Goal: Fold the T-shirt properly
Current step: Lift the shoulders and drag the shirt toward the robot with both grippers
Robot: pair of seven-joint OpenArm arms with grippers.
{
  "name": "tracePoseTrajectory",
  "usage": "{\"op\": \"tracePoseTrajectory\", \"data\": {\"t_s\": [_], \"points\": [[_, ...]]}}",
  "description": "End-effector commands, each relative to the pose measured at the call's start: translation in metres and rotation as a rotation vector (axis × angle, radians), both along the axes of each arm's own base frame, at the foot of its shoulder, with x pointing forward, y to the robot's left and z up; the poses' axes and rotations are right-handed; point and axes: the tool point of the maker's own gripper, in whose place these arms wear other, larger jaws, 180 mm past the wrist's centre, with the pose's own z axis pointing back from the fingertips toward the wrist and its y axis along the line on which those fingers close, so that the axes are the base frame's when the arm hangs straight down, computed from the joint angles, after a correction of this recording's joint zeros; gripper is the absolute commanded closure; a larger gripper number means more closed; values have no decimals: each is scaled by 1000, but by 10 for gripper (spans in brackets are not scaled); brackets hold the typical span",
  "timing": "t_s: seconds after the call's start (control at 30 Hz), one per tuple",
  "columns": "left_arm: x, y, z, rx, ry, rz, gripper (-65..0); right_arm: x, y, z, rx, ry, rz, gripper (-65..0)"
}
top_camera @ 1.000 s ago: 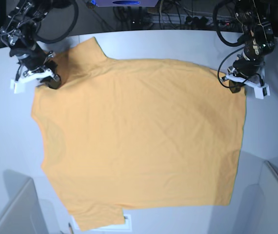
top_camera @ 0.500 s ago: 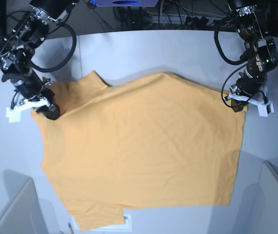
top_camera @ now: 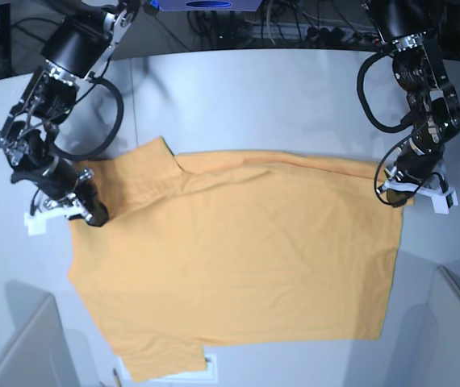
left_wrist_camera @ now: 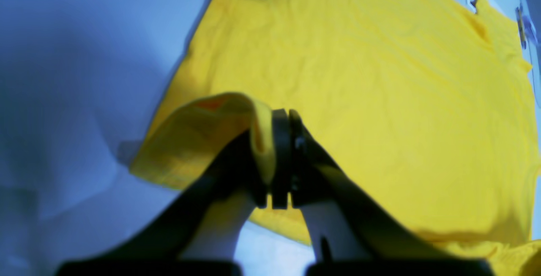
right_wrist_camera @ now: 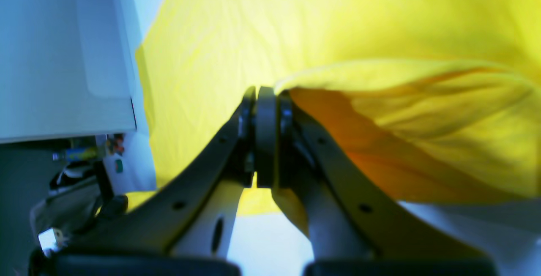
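With the left gripper and right gripper each clamped, fingers together, on a far corner of the T-shirt (spread across the grey surface), uneven pulling could skew the fold or slip thin cloth free.

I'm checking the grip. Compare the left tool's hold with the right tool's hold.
The left tool pinches the T-shirt beside a sleeve; the right tool grips a plain corner. In the wrist views, cloth drapes left of the left tool, right of the right tool. Both are shut on cloth.
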Motion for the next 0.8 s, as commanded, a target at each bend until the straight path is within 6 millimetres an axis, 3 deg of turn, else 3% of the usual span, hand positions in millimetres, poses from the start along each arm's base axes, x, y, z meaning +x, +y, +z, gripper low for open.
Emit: {"op": "tracePoseTrajectory", "data": {"t_s": [0.0,0.23,0.67,0.77], "points": [[9,6,11,15,-39,9,0,18,-6,21,-16,-77,-5,0],[20,11,-6,-31,-4,34,0,44,-5,8,3,-53,-3,0],[41,14,-12,-77,-1,55,0,78,-4,5,73,-25,-10,0],[47,13,-12,-85,-1,53,0,83,-12,0,62,-17,-32,0]]}}
